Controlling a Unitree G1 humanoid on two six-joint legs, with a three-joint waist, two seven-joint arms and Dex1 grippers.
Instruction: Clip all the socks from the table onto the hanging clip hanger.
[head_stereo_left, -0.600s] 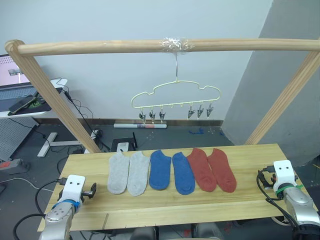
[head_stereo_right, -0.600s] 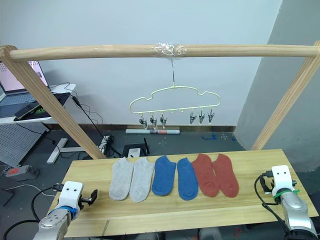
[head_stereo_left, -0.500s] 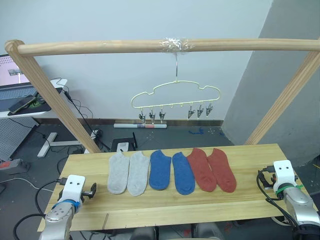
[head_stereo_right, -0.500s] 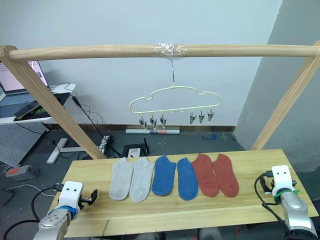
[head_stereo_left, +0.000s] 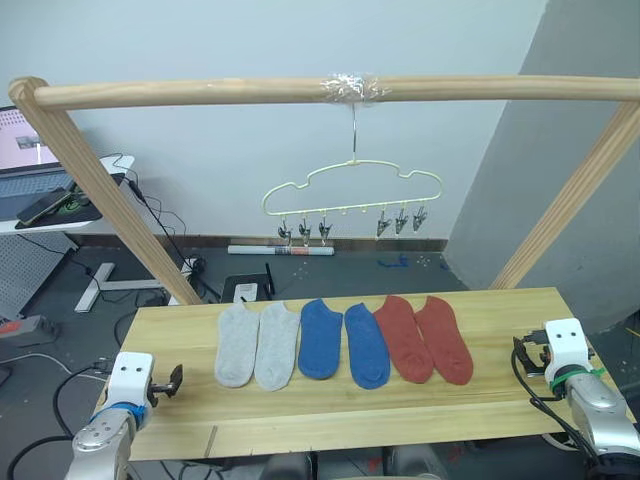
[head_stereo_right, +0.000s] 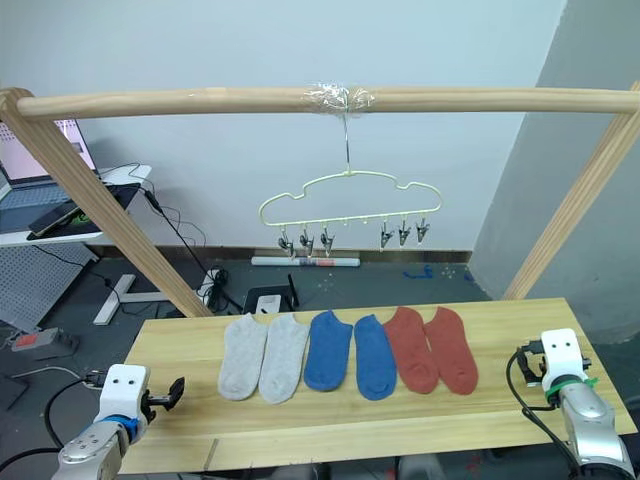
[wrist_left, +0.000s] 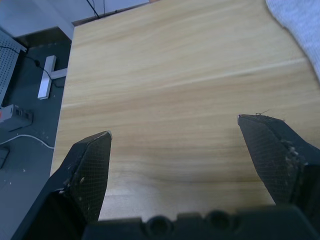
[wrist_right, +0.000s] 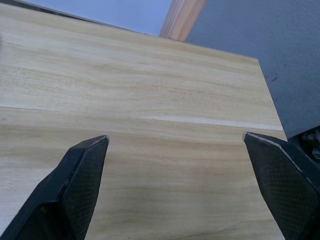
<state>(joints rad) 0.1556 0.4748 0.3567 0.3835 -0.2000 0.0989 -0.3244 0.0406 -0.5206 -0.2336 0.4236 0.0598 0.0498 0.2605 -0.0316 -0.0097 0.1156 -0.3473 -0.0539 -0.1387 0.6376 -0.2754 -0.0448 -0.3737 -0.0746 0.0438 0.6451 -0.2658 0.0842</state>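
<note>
Several socks lie side by side across the middle of the table (head_stereo_left: 480, 400): two grey socks (head_stereo_left: 256, 345) on the left, two blue socks (head_stereo_left: 343, 342) in the middle, two rust red socks (head_stereo_left: 423, 339) on the right. The pale yellow clip hanger (head_stereo_left: 352, 195) hangs by its hook from the wooden bar above and behind them, its grey clips holding nothing. My left gripper (head_stereo_left: 171, 381) hovers open at the table's left edge, left of the grey socks; an edge of a grey sock (wrist_left: 300, 25) shows past it. My right gripper (wrist_right: 175, 137) is open over bare wood at the right edge.
A round wooden crossbar (head_stereo_left: 200, 93) spans the scene on two slanted poles (head_stereo_left: 110, 205) that rise behind the table's left and right ends. A desk with a laptop (head_stereo_left: 30, 160) stands at the back left, with cables on the floor.
My left gripper has drawn back a little to the left, toward the table's left edge. The right arm, the socks and the hanger are as before.
</note>
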